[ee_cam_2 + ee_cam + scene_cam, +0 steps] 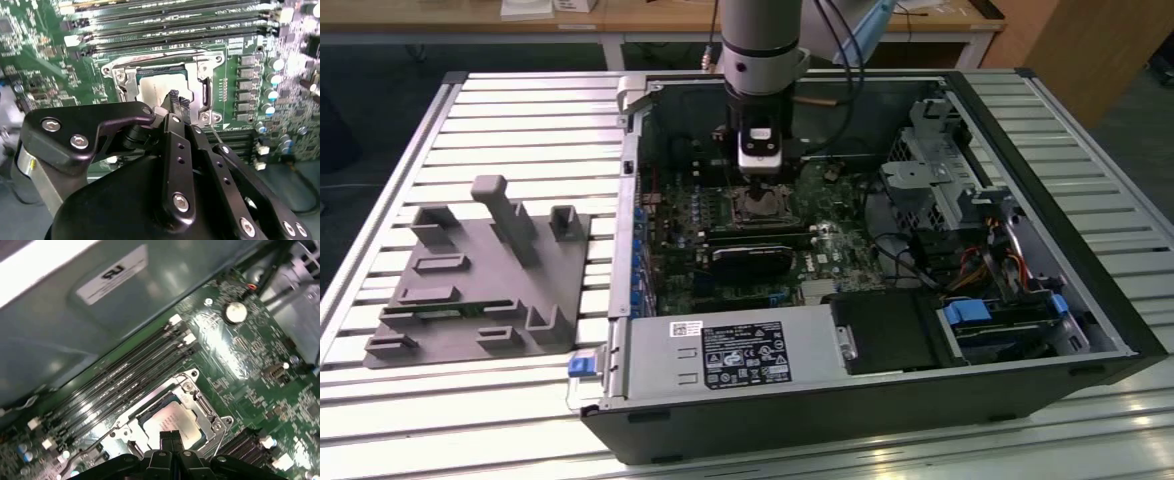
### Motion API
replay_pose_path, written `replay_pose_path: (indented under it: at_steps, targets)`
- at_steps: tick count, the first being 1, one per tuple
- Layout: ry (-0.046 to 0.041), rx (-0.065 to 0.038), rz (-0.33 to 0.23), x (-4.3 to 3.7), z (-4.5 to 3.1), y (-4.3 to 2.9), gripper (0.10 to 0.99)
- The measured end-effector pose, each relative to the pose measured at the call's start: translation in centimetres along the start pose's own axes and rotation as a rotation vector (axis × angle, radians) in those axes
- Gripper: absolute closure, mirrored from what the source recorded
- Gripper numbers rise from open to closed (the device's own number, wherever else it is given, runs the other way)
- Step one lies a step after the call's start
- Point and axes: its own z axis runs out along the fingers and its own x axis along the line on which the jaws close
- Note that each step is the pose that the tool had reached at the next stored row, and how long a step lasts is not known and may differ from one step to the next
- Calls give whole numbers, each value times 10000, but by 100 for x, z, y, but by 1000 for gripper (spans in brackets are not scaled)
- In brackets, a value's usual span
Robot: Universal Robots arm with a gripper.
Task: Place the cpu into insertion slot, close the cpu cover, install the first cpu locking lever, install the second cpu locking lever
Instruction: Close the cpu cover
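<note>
Over cpu (152, 90), closed pincer (175, 100) between cpu cover (131, 86) edges.

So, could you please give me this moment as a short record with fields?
setting: open computer case on a slatted table
end effector: fingertips together, just above the cpu, nothing visibly held
cpu: seated in the insertion slot
cpu cover: lying flat around the cpu's top
locking levers: a thin wire lever runs beside the socket; cannot tell whether it is latched
beside case: grey parts fixture, on the exterior view's left
</note>
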Motion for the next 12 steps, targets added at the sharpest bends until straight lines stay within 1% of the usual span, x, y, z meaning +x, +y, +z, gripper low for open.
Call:
replay_pose_path:
  at_steps: [12]
  targets:
    - [43, -35, -2187, 0, 8, -1, 980]
